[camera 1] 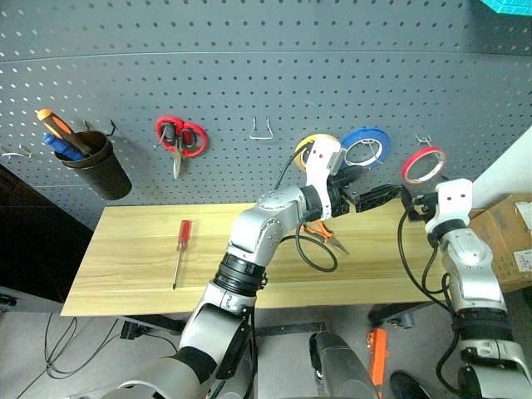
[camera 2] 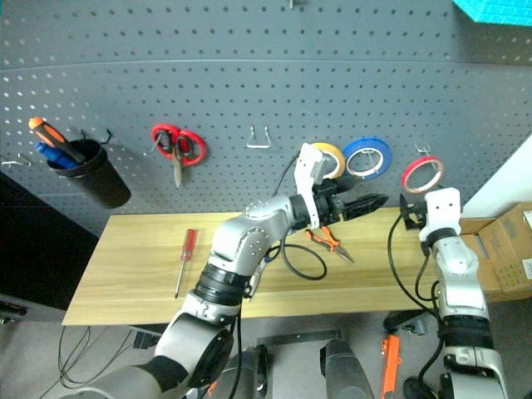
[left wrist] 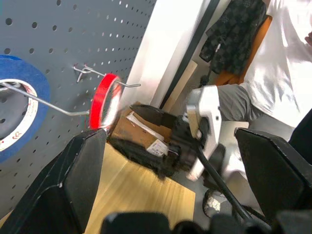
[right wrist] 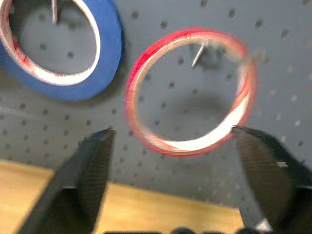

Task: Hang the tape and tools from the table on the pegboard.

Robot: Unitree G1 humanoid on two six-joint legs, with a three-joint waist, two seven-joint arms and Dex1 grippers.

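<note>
Tape point(right wrist: 190, 92) hangs on its hook on the pegboard point(camera 1: 249, 75); my right gripper point(right wrist: 170, 146) stands wide just below it, empty. Next I reach for the pliers point(camera 2: 326, 241) on the table point(camera 1: 133, 266); my left gripper point(camera 2: 366, 202) is wide too.

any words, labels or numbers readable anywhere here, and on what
None can be read.
White label on the cardboard box: print too small to read.
White sticker on the box seen from the left wrist: blurred.
Red marks inside the blue tape roll: not legible.
</note>
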